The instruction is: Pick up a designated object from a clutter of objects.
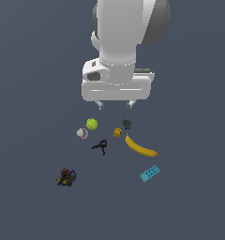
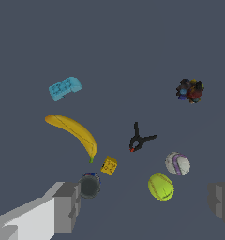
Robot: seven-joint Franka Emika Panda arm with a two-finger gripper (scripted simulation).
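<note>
The long curved yellow banana [image 1: 140, 147] lies on the grey floor, toward the exterior view's right of the clutter; it also shows in the wrist view [image 2: 74, 133]. My gripper [image 1: 115, 104] hangs above the clutter, open and empty, its two fingers spread wide; in the wrist view one finger [image 2: 67, 206] is near the dark round disc [image 2: 89, 185] and the other [image 2: 222, 202] is far across. The gripper is apart from the banana, over the disc [image 1: 126, 123] and yellow-green ball [image 1: 91, 123].
Around the banana lie a yellow cube [image 1: 117, 132], a black clamp [image 1: 101, 146], a whitish ball [image 1: 82, 133], a light-blue studded brick [image 1: 150, 173] and a dark multicoloured lump [image 1: 66, 177]. The cube and disc sit close to the banana's near tip.
</note>
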